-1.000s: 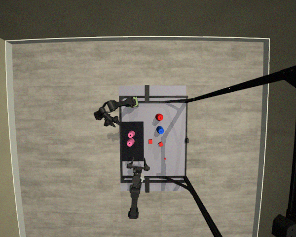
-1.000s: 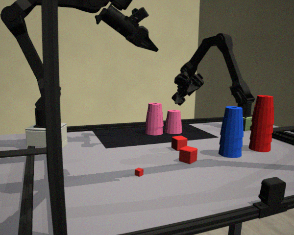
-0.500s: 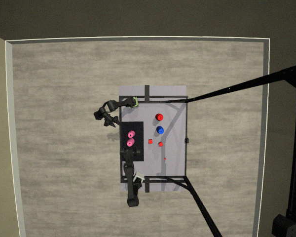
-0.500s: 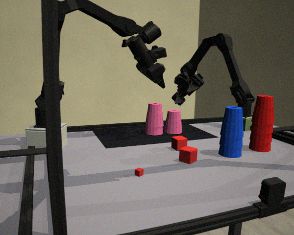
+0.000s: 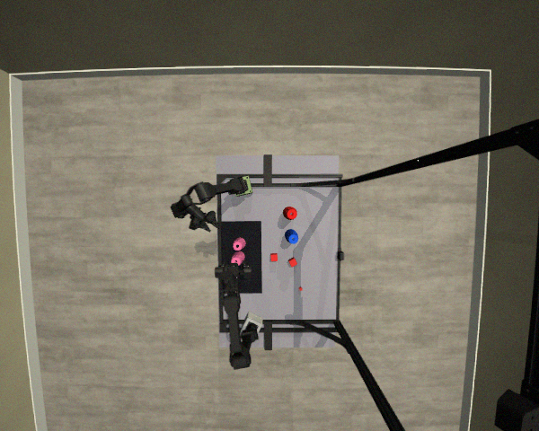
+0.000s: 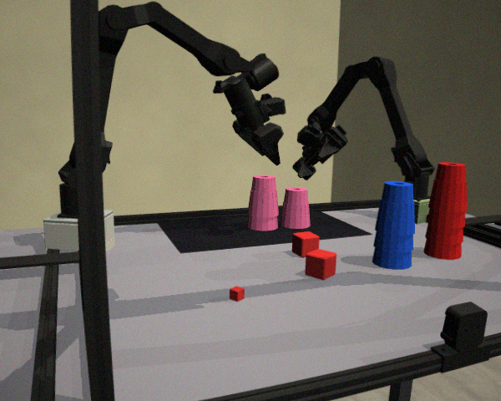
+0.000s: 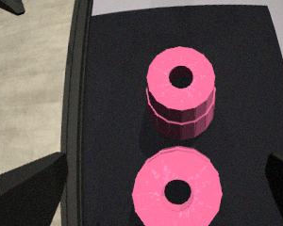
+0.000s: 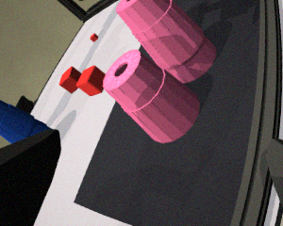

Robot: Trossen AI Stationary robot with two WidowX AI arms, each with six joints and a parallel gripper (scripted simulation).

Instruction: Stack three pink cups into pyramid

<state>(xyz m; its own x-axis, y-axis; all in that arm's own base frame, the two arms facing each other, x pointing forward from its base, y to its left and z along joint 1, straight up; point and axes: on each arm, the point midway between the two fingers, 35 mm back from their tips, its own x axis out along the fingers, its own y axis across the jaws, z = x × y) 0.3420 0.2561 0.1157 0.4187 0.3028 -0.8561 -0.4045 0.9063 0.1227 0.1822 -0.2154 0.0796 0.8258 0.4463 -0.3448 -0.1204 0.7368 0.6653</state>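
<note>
Two pink shapes stand side by side and upside down on the black mat (image 6: pixel 259 230). One is a taller stack of nested pink cups (image 6: pixel 262 202), and it also shows in the overhead view (image 5: pixel 237 258). The other is a single pink cup (image 6: pixel 296 208), which also shows overhead (image 5: pixel 238 242). My left gripper (image 6: pixel 271 150) is open and empty. It hangs above the taller stack, which lies straight below in the left wrist view (image 7: pixel 177 191). My right gripper (image 6: pixel 303 167) (image 5: pixel 199 217) is open and empty. It hangs above and behind the single cup, beyond the table edge.
A blue cup stack (image 6: pixel 394 224) and a red cup stack (image 6: pixel 446 211) stand at the right. Two red cubes (image 6: pixel 305 242) (image 6: pixel 320 263) lie just in front of the mat, and a tiny red cube (image 6: pixel 236 293) lies nearer. A black frame post (image 6: pixel 91 194) stands at the front left.
</note>
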